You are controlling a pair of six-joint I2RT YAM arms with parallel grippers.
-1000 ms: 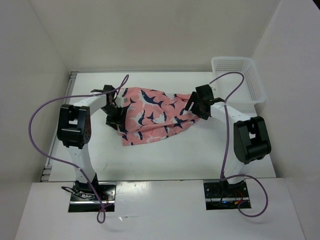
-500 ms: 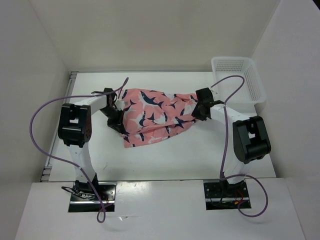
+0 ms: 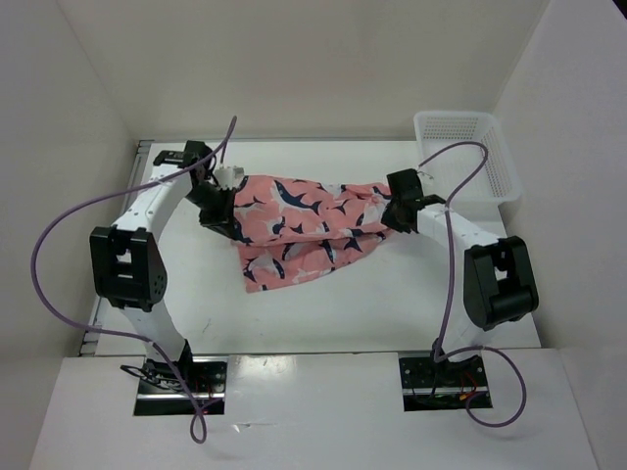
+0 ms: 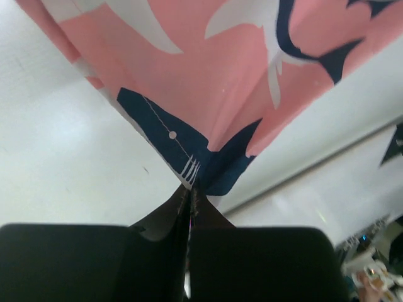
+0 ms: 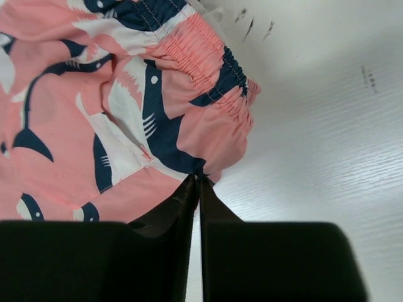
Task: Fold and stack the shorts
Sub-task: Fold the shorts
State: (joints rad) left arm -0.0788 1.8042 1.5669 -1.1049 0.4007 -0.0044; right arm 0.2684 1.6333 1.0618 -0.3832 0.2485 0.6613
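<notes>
The salmon-pink shorts (image 3: 299, 225) with navy-and-white sharks hang stretched between my two grippers over the middle of the table, the lower part trailing toward the front. My left gripper (image 3: 217, 213) is shut on the shorts' left edge; in the left wrist view the fabric (image 4: 214, 94) runs straight out of the pinched tips (image 4: 191, 187). My right gripper (image 3: 392, 217) is shut on the right end by the elastic waistband (image 5: 208, 69), with the cloth gathered at its tips (image 5: 200, 179).
A white mesh basket (image 3: 470, 152) stands at the back right, just beyond the right arm. White walls close the table on the left, back and right. Purple cables loop off both arms.
Both grippers have closed on the shorts' ends. The left arm has risen, lifting and pulling the fabric taut; the right gripper has moved little.
</notes>
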